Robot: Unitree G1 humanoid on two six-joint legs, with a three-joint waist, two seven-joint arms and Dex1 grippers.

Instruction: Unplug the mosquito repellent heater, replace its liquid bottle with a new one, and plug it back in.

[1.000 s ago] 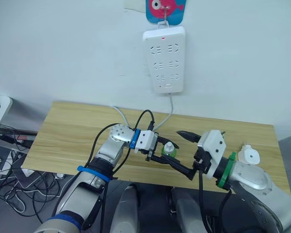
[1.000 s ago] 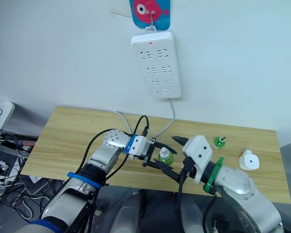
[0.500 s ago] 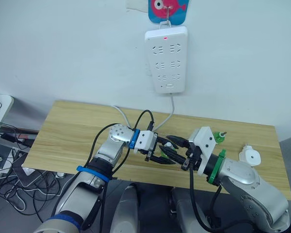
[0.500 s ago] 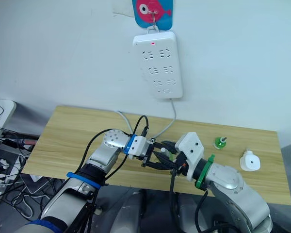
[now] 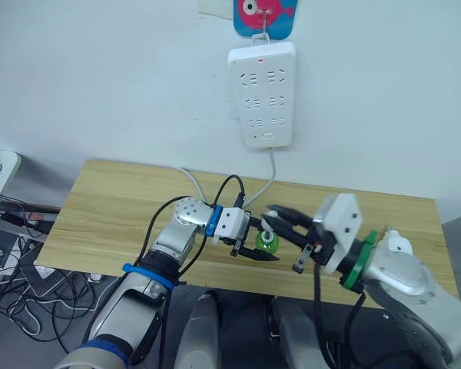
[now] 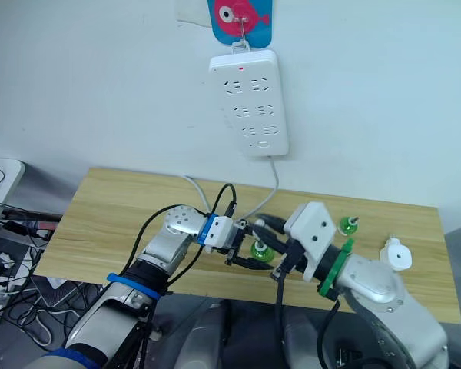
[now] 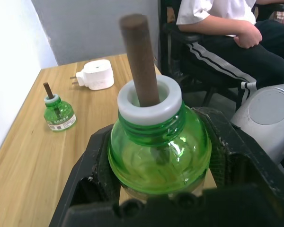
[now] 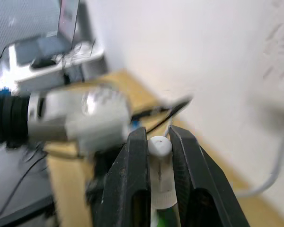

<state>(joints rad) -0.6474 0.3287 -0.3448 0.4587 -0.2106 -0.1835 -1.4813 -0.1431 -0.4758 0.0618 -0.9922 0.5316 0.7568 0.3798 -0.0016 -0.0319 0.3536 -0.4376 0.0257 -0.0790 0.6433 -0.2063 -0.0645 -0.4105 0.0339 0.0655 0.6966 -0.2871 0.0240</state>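
Note:
My left gripper (image 5: pixel 260 246) is shut on the new one (image 5: pixel 266 242), a small green bottle held upright just above the wooden table (image 5: pixel 115 207). Its dark wick (image 7: pixel 138 56) stands bare above a white collar. My right gripper (image 8: pixel 158 138) is shut on the white pointed cap (image 8: pixel 160 145), held just over that bottle. The liquid bottle (image 6: pixel 347 225), green with a bare wick, stands on the table to the right. Further right, unplugged, lies the white mosquito repellent heater (image 6: pixel 396 255).
A white power strip (image 5: pixel 261 94) hangs on the wall above the table, its cord (image 5: pixel 270 178) running down to the tabletop. Loose cables (image 5: pixel 15 254) lie on the floor at the left. A seated person (image 7: pixel 227 28) is beyond the table's right end.
My right gripper came in from the right, shut on the white cap and drew it up off the bottle, baring the wick. The left gripper kept hold of the bottle.

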